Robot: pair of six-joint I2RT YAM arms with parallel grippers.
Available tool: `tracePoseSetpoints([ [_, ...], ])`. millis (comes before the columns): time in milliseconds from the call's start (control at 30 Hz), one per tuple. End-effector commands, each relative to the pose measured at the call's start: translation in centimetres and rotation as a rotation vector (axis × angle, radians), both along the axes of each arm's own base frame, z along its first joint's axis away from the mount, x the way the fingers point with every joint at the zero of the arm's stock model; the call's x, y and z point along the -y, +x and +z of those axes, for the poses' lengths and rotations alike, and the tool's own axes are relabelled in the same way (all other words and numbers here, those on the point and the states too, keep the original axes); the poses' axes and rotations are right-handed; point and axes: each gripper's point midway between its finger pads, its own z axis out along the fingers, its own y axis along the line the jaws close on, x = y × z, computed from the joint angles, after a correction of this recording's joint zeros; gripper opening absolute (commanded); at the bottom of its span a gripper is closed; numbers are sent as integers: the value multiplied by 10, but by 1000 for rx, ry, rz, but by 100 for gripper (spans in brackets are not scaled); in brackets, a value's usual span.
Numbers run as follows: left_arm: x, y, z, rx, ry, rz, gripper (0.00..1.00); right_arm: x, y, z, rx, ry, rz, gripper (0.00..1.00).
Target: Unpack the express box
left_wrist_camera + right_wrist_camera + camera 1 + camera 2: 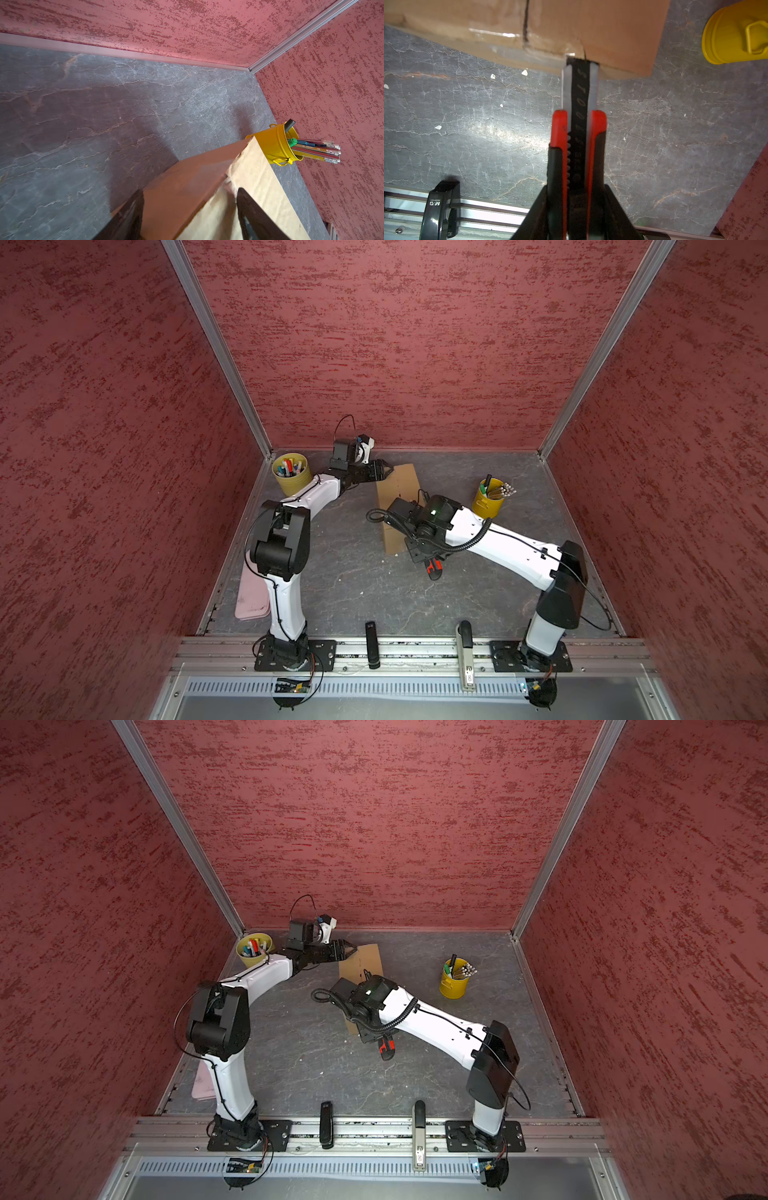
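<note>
Right wrist: brown express box (612,31), seemingly taped.

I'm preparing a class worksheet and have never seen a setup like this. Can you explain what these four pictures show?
Two white robot arms stand on a grey table inside red walls. Two pictures look down from overhead, nearly alike; the other two come from a camera on each wrist. On the table: a cardboard box, two yellow cups of pens and pencils, a pink tray. The right tool grips a red knife, its tip at the box's taped edge. The left tool straddles the box's far end; whether it squeezes I cannot tell.
</note>
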Motion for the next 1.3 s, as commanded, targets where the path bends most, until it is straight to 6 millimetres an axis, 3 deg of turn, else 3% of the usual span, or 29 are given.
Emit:
tracePoseSetpoints([
  [0,9,-14,12,2,-33,-36,70,-6,12,21,79,73,-22,0],
  [167,3,-15,18,1,-47,-8,79,-5,11,18,71,68,-24,0],
  [367,-14,-17,44,5,-74,27,93,1,8,18,70,56,-29,0],
  [567,-43,-35,56,-27,-53,83,95,3,8,17,68,49,-31,0],
  [633,-52,-50,52,-55,-37,108,90,4,8,17,67,48,-32,0],
  [733,-63,-81,39,-110,-14,149,69,4,8,17,68,50,-32,0],
  [833,-68,-119,24,-165,-13,177,57,3,8,16,65,47,-32,0],
  [933,-66,-156,7,-212,-4,185,52,2,8,14,61,45,-31,0],
  [1067,-59,-191,-19,-266,41,188,49,2,8,14,61,43,-29,0],
  [1267,-33,-205,-32,-267,42,132,48,2,7,13,52,36,-27,0],
])
